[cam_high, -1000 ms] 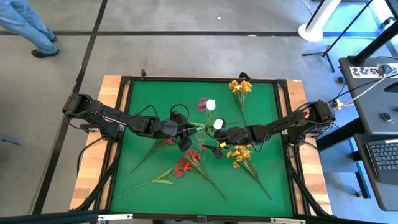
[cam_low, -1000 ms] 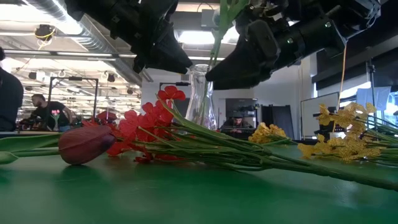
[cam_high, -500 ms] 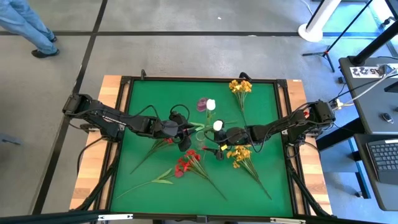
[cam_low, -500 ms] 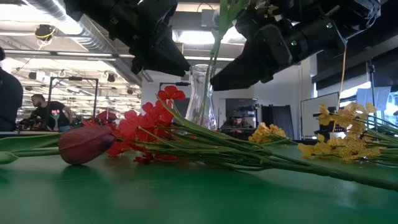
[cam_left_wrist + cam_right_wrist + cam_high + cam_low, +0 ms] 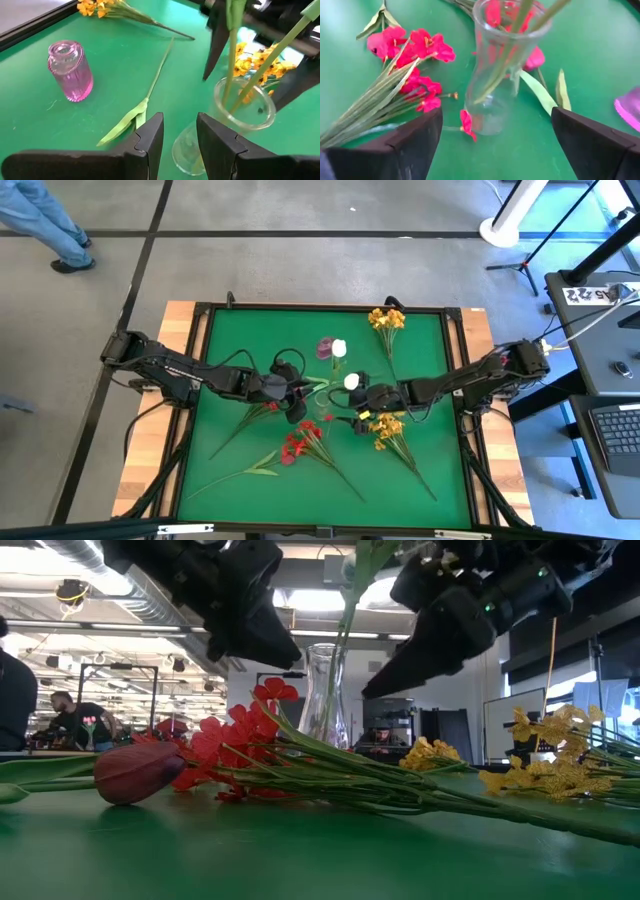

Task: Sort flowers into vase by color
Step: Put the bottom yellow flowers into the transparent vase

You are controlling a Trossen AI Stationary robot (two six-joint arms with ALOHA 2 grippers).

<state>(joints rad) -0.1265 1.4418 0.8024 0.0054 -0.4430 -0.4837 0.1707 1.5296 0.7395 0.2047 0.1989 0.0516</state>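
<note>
While both arms meet mid-table, the high view counts two yellow sprays (image 5: pixel 386 319), two red sprays (image 5: pixel 296 446). Left wrist view: left hand (image 5: pixel 179 134) narrow, empty; two stems in the clear vase (image 5: pixel 235 116). Right wrist view: right hand (image 5: pixel 495 137) wide.

In your low view, the vase (image 5: pixel 322 690) shows its rim between the arms; blossoms seem cropped overhead.

Clear vase (image 5: pixel 501 70) looking glossy glass; pink bottle (image 5: pixel 71 71) ribbed, shiny; table (image 5: pixel 230 370) showing matt green cloth, wood edge.
</note>
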